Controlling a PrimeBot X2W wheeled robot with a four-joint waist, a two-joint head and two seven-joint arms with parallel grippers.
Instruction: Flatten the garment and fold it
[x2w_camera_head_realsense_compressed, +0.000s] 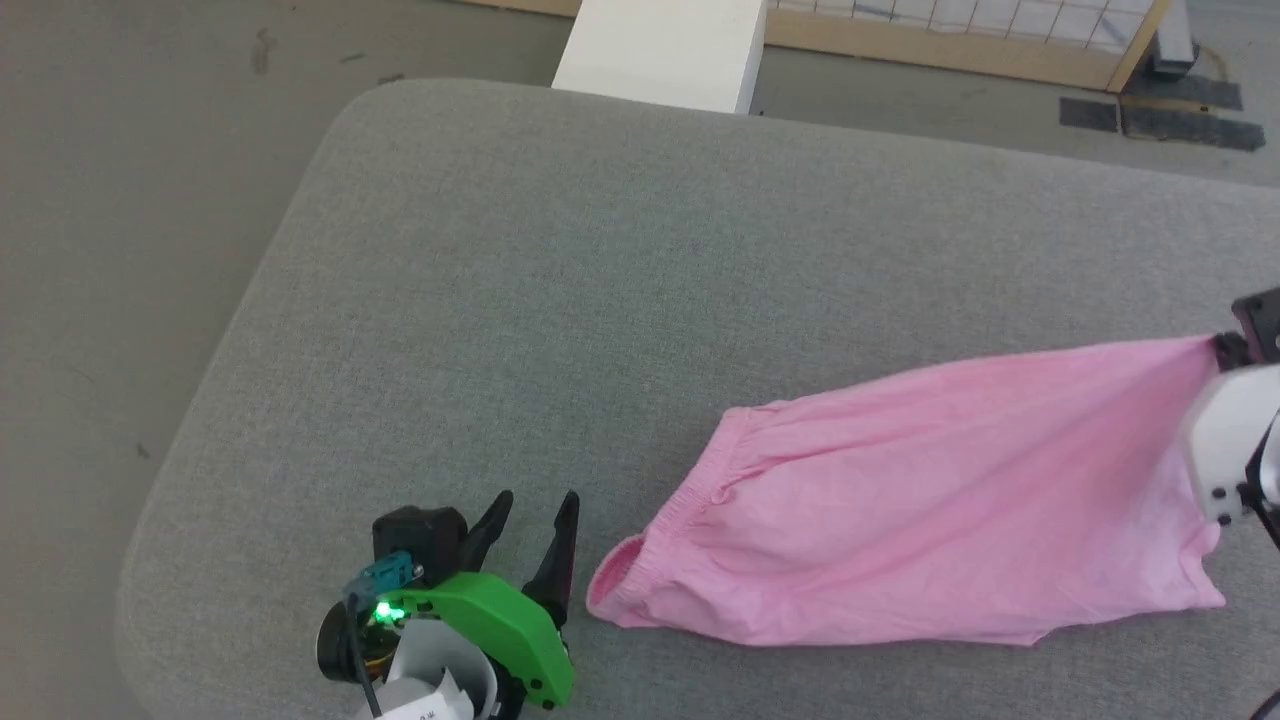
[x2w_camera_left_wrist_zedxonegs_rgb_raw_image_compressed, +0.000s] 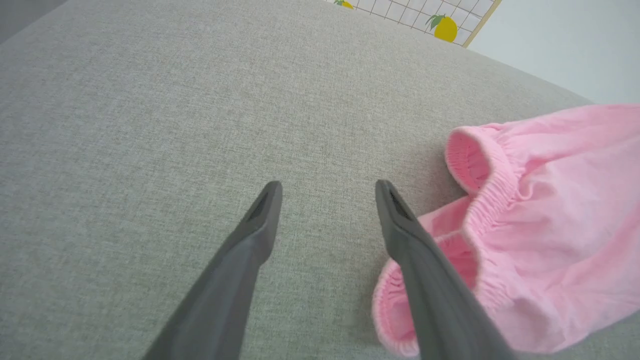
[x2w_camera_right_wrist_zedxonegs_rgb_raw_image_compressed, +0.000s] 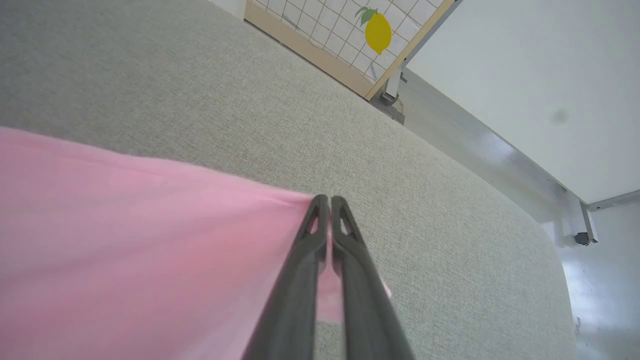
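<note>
**Right claw pinching the garment's corner, left claw wide and empty**

My right claw (x2w_camera_right_wrist_zedxonegs_rgb_raw_image_compressed: 324, 197) is closed tight, its two dark fingers pressed together on a corner of the pink garment (x2w_camera_right_wrist_zedxonegs_rgb_raw_image_compressed: 125, 240). From that pinch the cloth spreads away to my left in a taut fan. In the head view this claw (x2w_camera_head_realsense_compressed: 1228, 347) sits at the far right edge, mostly cut off by the frame. The held corner looks raised off the grey cushioned surface (x2w_camera_head_realsense_compressed: 560, 260) there, though I cannot be sure from this angle.

The garment (x2w_camera_head_realsense_compressed: 920, 500) lies across the near right part of that surface. Its gathered elastic edge (x2w_camera_head_realsense_compressed: 690, 500) faces my left claw (x2w_camera_head_realsense_compressed: 538, 497) and gapes slightly.

My left claw (x2w_camera_left_wrist_zedxonegs_rgb_raw_image_compressed: 327, 184) stands wide, with nothing between its fingers. It is low over the surface, just beside the elastic edge (x2w_camera_left_wrist_zedxonegs_rgb_raw_image_compressed: 492, 200), and its right finger overlaps the pink cloth (x2w_camera_left_wrist_zedxonegs_rgb_raw_image_compressed: 550, 210) in the wrist view.

Beyond the surface are a white block (x2w_camera_head_realsense_compressed: 665, 45) and a lattice screen (x2w_camera_right_wrist_zedxonegs_rgb_raw_image_compressed: 320, 30) with a lemon picture.
</note>
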